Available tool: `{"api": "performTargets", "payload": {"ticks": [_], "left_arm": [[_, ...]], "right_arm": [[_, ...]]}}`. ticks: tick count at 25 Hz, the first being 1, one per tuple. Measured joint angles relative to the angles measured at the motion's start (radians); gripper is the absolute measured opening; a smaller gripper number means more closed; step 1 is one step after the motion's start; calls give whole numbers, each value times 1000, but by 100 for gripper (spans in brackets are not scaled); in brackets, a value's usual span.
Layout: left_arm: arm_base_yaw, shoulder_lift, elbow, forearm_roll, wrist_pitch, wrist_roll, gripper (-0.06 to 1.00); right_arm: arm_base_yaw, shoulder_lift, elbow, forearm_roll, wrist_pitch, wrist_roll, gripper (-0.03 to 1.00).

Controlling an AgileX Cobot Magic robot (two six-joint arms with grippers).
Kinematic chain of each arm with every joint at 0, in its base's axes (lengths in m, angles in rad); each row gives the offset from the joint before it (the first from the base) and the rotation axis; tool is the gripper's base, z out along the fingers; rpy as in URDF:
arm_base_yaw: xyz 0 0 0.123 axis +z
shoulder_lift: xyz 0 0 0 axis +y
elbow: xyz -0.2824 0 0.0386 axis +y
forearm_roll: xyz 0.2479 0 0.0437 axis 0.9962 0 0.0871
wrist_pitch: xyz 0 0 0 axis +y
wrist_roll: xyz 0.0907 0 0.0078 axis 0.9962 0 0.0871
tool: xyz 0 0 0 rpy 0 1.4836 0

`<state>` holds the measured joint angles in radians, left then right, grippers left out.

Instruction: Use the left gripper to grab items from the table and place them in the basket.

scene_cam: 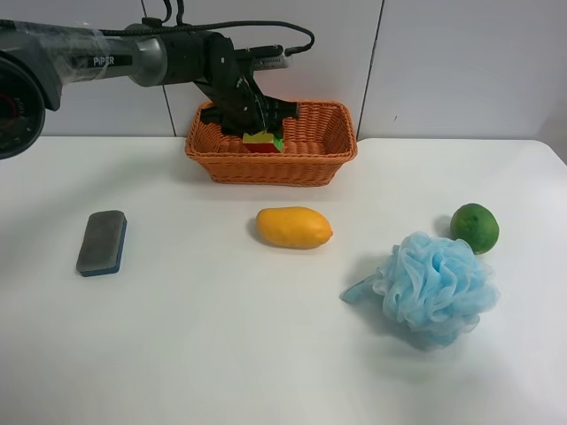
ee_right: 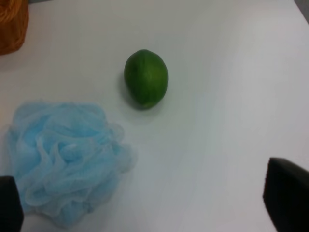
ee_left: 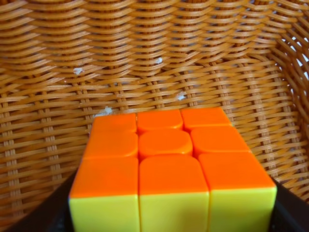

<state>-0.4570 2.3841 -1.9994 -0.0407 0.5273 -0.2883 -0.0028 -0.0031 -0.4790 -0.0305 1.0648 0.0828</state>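
My left gripper [scene_cam: 254, 121], a black claw on the arm marked "PIPER", is shut on the puzzle cube [scene_cam: 263, 140] and holds it inside the wicker basket [scene_cam: 266, 168], above its floor. In the left wrist view the cube [ee_left: 169, 169] shows orange and yellow faces over the basket weave [ee_left: 145, 58], with dark fingers [ee_left: 48, 220] at both sides. The mango [scene_cam: 293, 227], the grey-and-blue eraser [scene_cam: 101, 243], the blue pouf [scene_cam: 434, 288] and the green fruit [scene_cam: 475, 227] lie on the white table [scene_cam: 221, 345]. My right gripper [ee_right: 147, 208] is open and empty above the table, near the pouf [ee_right: 63, 159] and the green fruit [ee_right: 146, 78].
The basket stands at the table's far edge against a white panelled wall. A corner of the basket [ee_right: 9, 24] shows in the right wrist view. The right arm is out of the exterior high view.
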Motion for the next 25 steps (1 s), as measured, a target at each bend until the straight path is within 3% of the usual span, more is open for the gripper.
{"api": "performTargets", "payload": {"ticks": [3,6,8,13,25], "left_arm": [[0,0,0,0,-7,2,60],[0,0,0,3,-8,3,87],[0,-1,0,4,-1,3,95],[0,-57,0,17,84,5,99],[0,-386,-2,65,642,58,99]], "right_arm": [[0,0,0,0,0,0,99],[0,0,0,0,0,0,99],[0,0,0,0,0,0,99],[0,0,0,0,0,0,99],[0,0,0,0,0,0,99]]}}
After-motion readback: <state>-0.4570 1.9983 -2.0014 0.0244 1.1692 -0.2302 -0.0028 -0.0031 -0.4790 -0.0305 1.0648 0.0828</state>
